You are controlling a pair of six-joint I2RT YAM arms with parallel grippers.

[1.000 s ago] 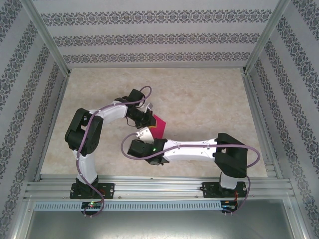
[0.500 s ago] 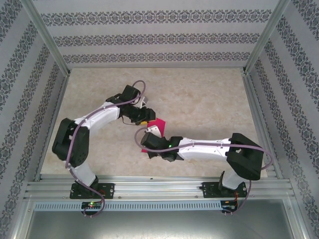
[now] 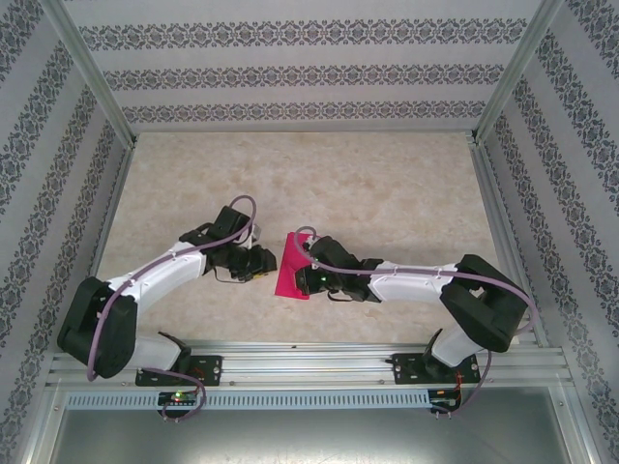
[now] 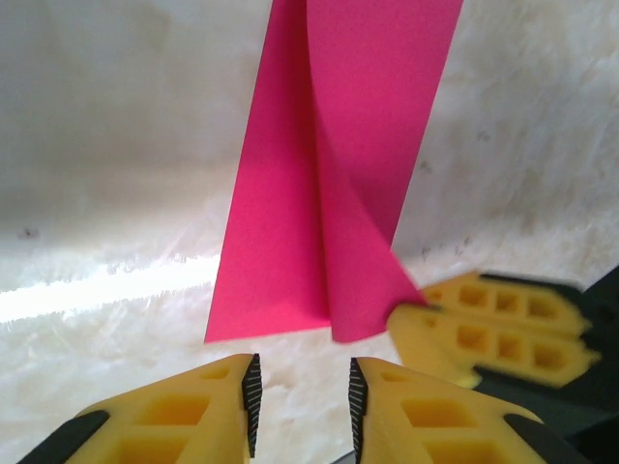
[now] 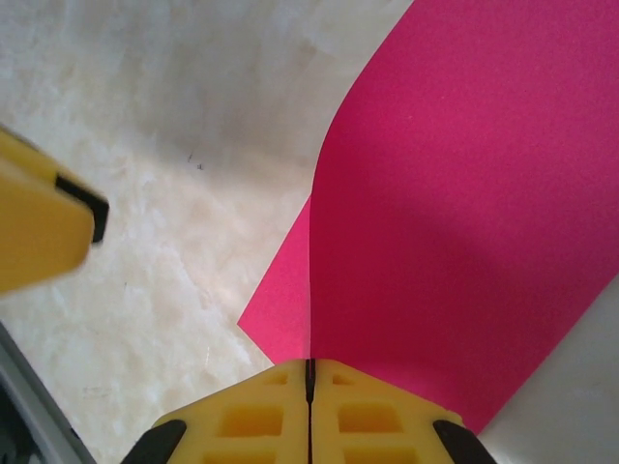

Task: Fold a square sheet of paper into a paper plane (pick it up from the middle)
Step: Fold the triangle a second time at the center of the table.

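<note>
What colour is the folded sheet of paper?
The sheet of paper is plain magenta-pink; the left wrist view shows it best.

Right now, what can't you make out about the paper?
Top external: right side of the sheet lies under the right gripper; creases too small.
Left wrist: its far end is cut by the top edge; the right gripper's fingers are blurred.
Right wrist: the pinched edge hides between shut jaws.

Far table (image 3: pixel 387 174) lies open; walls (image 3: pixel 309 72) enclose it.

Square sheet of paper (image 4: pixel 368 97) cropped at top
</note>
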